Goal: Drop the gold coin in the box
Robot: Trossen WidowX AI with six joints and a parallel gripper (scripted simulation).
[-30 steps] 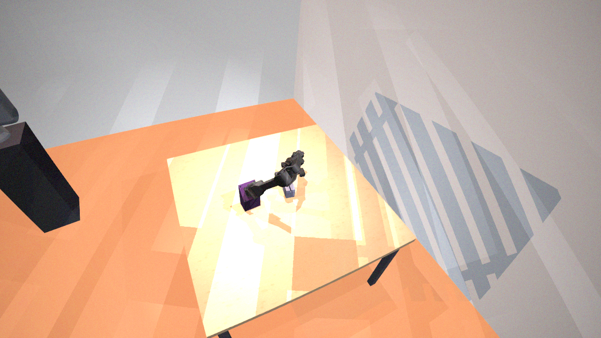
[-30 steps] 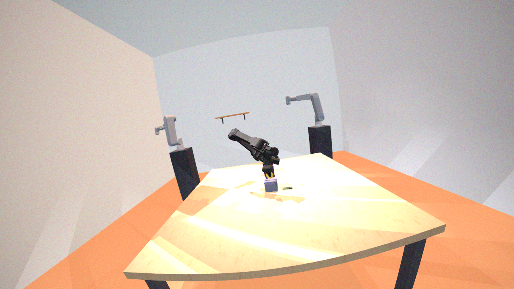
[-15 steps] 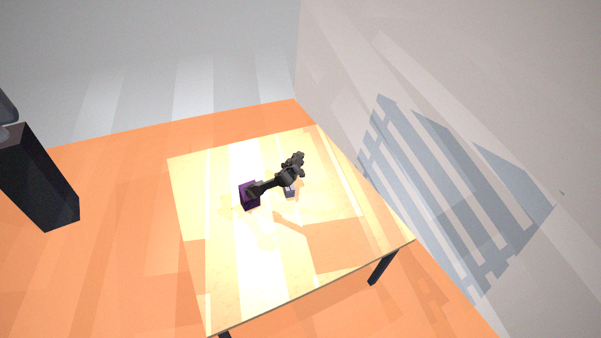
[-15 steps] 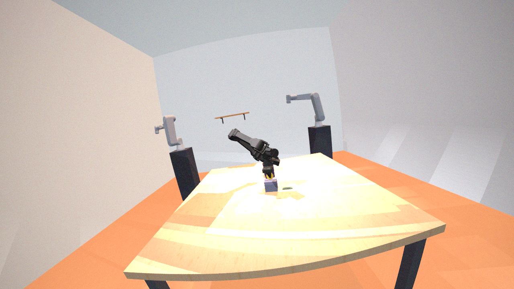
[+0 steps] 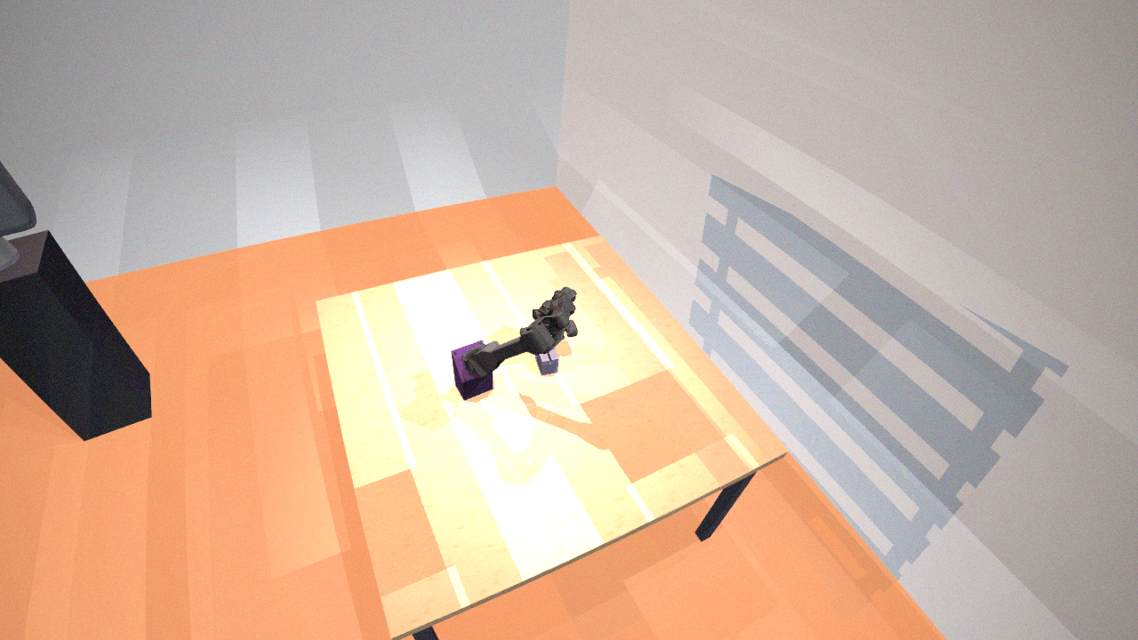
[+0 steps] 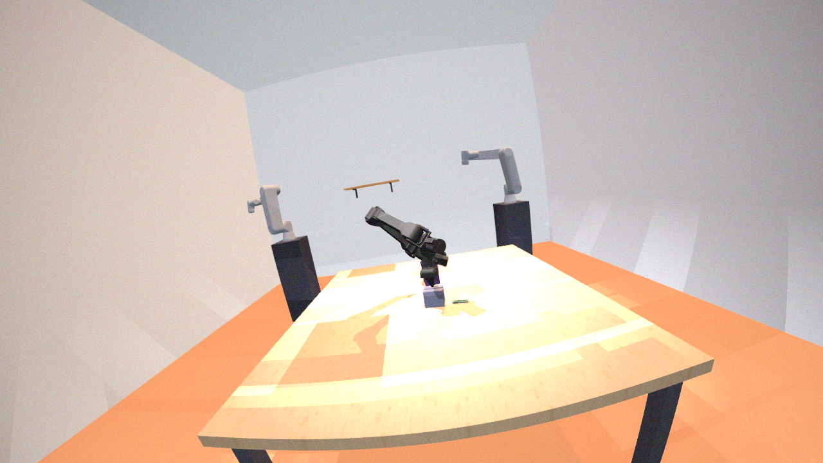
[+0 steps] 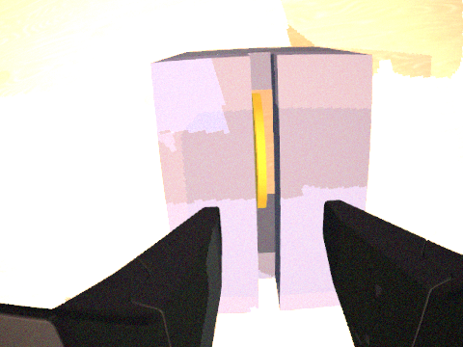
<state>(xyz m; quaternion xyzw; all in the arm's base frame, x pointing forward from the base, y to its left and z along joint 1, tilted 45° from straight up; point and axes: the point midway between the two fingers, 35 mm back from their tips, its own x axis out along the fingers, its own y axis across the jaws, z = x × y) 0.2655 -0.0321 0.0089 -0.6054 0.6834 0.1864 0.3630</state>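
The grey box (image 5: 548,366) (image 6: 434,298) (image 7: 323,149) stands on the table, and its lid slot runs up the middle of the wrist view. The gold coin (image 7: 260,154) shows edge-on within the slot, along the slot's left side. How deep it sits I cannot tell. My gripper (image 7: 272,220) is partly open, with one finger on each side of the slot line and nothing between them. In the exterior view the gripper (image 6: 431,283) is just above the box. The dark-green holder (image 6: 460,300) is empty, right of the box in that view.
My arm's purple base block (image 5: 470,381) stands near the box on the wooden table (image 5: 445,517) (image 6: 517,397). Two grey arms (image 6: 270,209) (image 6: 509,170) stand on dark pedestals beyond the table. A wall shelf (image 6: 371,184) hangs farther back.
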